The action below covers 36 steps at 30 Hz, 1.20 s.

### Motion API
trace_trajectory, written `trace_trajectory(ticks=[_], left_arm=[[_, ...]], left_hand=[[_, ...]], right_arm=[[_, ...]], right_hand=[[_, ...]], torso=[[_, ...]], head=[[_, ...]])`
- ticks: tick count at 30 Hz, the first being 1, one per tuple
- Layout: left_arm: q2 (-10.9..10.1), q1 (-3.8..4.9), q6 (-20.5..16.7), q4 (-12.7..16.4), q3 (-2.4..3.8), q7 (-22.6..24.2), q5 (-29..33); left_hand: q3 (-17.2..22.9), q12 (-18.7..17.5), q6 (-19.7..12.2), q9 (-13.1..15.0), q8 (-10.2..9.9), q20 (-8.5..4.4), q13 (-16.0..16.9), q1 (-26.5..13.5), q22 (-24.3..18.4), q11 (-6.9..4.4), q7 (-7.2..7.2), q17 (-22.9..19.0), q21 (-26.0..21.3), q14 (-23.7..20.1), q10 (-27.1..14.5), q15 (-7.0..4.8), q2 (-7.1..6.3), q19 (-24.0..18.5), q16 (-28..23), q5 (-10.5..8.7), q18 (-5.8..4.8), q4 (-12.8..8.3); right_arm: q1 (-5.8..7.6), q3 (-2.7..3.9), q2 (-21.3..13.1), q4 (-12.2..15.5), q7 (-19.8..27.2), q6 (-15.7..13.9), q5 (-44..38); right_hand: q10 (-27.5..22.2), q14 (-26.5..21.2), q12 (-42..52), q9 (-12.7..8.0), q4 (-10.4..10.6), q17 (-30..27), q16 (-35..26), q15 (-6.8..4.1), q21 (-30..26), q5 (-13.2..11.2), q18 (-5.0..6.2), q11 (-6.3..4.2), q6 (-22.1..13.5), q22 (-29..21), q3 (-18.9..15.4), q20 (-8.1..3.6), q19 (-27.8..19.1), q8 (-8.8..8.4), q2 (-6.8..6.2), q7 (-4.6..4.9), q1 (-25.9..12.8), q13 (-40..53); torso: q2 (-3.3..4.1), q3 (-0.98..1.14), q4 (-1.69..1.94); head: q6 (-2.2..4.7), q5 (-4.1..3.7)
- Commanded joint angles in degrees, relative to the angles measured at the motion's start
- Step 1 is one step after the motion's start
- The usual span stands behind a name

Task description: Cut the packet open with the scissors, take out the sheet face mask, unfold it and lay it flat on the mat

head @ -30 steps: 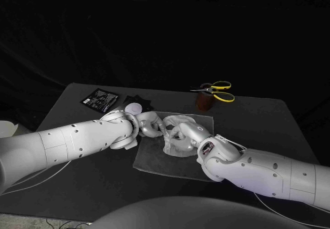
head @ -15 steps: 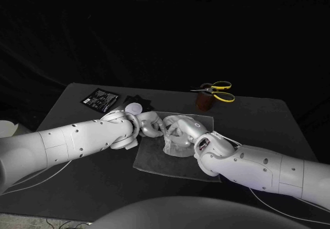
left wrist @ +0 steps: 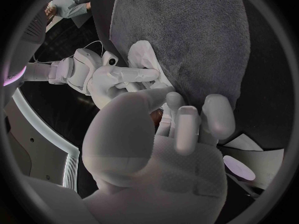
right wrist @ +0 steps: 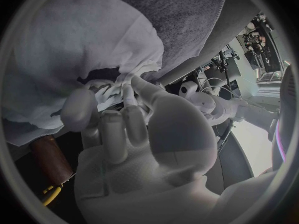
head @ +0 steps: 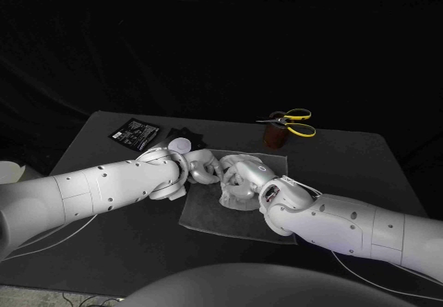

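Unfolding is in hand: the mask (right wrist: 81, 40) is pinched between the right hand's (head: 242, 182) fingers (right wrist: 115, 134); the left hand's (head: 198, 169) hold cannot be told. Next, its folds must be drawn apart.

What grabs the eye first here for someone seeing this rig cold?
Both hands meet over the grey mat in the middle of the table: the right hand grips the crumpled white sheet mask, the left hand close beside it. Then the yellow-handled scissors at the far edge and the black packet at the far left corner.

fuzzy cloth mat (head: 205, 216), matt fabric mask (right wrist: 74, 40)
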Motion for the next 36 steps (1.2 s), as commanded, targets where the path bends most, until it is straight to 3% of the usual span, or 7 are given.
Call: trace_trajectory(ticks=[1,20,31,36], left_arm=[[0.19,-0.06,1.31,0.13,-0.06,-0.13,0.28],[0.14,-0.06,1.83,0.02,-0.06,-0.97,0.12],[0.13,-0.05,2.04,-0.03,-0.06,-1.3,0.02],[0.14,-0.05,2.09,-0.03,-0.06,-1.4,0.02]], left_hand=[[-0.18,0.2,-0.08,-0.07,-0.39,0.41,0.05,0.42,0.05,-0.15,0.33,3.39,-0.13,1.98,0.37,0.3,-0.02,-0.11,0.34,0.24,0.36,-0.01],[-0.22,0.26,-0.07,-0.11,-0.44,0.41,0.08,0.48,0.09,-0.14,0.35,3.46,-0.1,2.0,0.36,0.32,0.01,-0.08,0.37,0.24,0.34,-0.02],[-0.24,0.36,-0.08,-0.15,-0.5,0.42,0.22,0.53,0.13,-0.12,0.37,3.52,-0.06,2.02,0.42,0.33,0.03,-0.06,0.4,0.24,0.33,-0.04],[-0.24,0.36,-0.08,-0.15,-0.5,0.42,0.22,0.53,0.13,-0.12,0.37,3.52,-0.06,2.02,0.42,0.33,0.03,-0.06,0.4,0.24,0.33,-0.04]], right_arm=[[0.03,0.01,0.03,-0.11,0.26,1.6,-0.66],[-0.02,-0.08,-0.21,-0.55,-0.13,3.77,-1.52],[-0.03,-0.08,-0.28,-0.89,0.17,3.26,-2.09],[-0.03,-0.08,-0.29,-0.96,0.53,2.68,-2.16]], right_hand=[[0.11,4.77,-0.18,-0.02,-0.1,9.22,-0.04,0.31,-0.32,-0.17,0.54,0.34,-0.05,7.31,-0.36,0.37,-0.05,-0.24,-0.48,0.11,-0.09,6.28],[-0.02,4.75,-0.33,-0.08,-0.66,9.15,-0.08,0.21,-0.47,-0.04,0.6,0.2,0.43,7.28,-0.1,0.4,-0.14,-0.36,-0.24,-0.05,1.25,6.19],[0.3,4.86,0.13,0.69,-1.1,9.64,0.16,-0.51,0.62,-0.85,0.47,-0.73,4.34,7.59,1.65,-0.13,0.19,1.4,3.33,-1.2,4.02,6.56],[0.61,4.89,0.63,1.0,-0.88,9.78,0.23,-0.74,0.86,-0.88,0.43,-1.0,4.9,7.64,1.46,-0.33,0.26,1.9,3.77,-1.52,3.96,6.94]], torso=[[-0.01,-0.01,0.0],[-0.01,0.02,0.02],[-0.01,0.01,0.0],[0.0,0.0,0.03]], head=[[0.0,0.05],[0.0,0.0],[0.0,-0.1],[0.0,-0.1]])
